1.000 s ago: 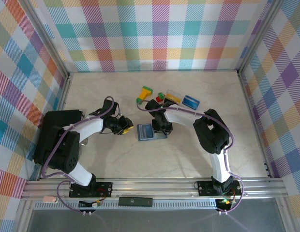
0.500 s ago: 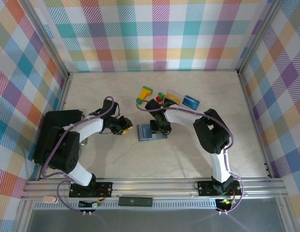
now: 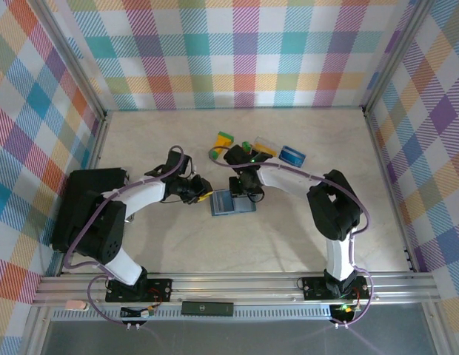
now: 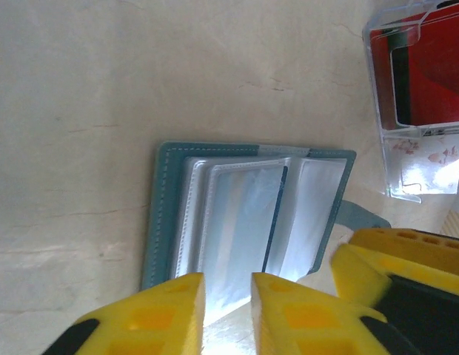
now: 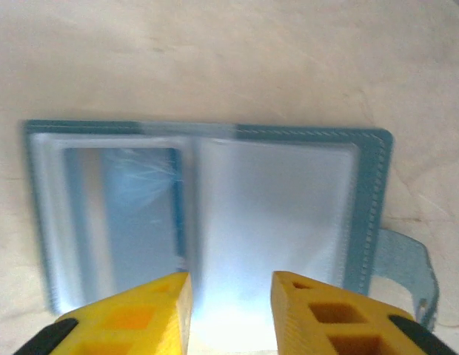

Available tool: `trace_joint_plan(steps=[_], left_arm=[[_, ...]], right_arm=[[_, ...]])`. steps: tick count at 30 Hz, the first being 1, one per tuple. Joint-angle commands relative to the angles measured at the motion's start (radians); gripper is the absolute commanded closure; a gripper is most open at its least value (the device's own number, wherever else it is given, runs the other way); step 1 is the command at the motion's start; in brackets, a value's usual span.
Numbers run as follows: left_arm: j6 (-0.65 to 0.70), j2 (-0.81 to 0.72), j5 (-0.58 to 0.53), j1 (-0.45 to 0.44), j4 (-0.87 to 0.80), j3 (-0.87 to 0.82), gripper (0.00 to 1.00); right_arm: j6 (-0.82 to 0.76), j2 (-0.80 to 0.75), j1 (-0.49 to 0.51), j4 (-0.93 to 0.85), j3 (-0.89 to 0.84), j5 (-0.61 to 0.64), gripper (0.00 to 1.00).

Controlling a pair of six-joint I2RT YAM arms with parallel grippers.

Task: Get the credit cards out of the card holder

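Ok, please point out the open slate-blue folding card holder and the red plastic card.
slate-blue folding card holder (image 5: pixel 370 207), right wrist view, on its stitched right border.
red plastic card (image 4: pixel 437 78), left wrist view, on its red face.

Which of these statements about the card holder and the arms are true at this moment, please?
1. The card holder lies open on the table. True.
2. The blue card sits inside it. False: it lies on the table, apart, farther back on the right.
3. The left fingers are at the holder's edge. True.
4. The right fingers hover over a yellow-and-green block. False: they are above the open holder.
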Motion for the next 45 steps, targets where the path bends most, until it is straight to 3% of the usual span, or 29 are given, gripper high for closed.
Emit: trace_joint_plan(steps=[1,4,17,24,31,38,45], left_arm=[[-0.056,0.044,0.029,-0.027,0.072,0.007,0.82],[-0.066,0.073,0.029,-0.038,0.085,0.015,0.83],[-0.051,0.076,-0.040,-0.016,0.021,0.007,0.84],[-0.030,0.016,-0.075,0.024,-0.034,-0.009,0.84],[-0.044,-0.020,-0.067,0.024,-0.029,-0.039,0.84],[-0.055,0.028,-0.058,-0.038,-0.015,0.003,0.85],[-0.062,0.072,-0.069,-0.046,-0.011,0.003,0.89]], right_arm=[[-0.039,-0.007,-0.010,0.076,-0.010,-0.137,0.73],[-0.039,0.034,-0.020,0.078,0.004,-0.182,0.77],[-0.055,0.148,-0.034,0.071,0.027,-0.285,0.75],[-0.025,0.135,-0.024,0.129,0.013,-0.406,0.75],[0.070,0.069,-0.052,0.198,-0.063,-0.371,0.74],[0.028,0.044,-0.091,0.245,-0.115,-0.415,0.75],[0.012,0.041,-0.109,0.271,-0.129,-0.441,0.75]])
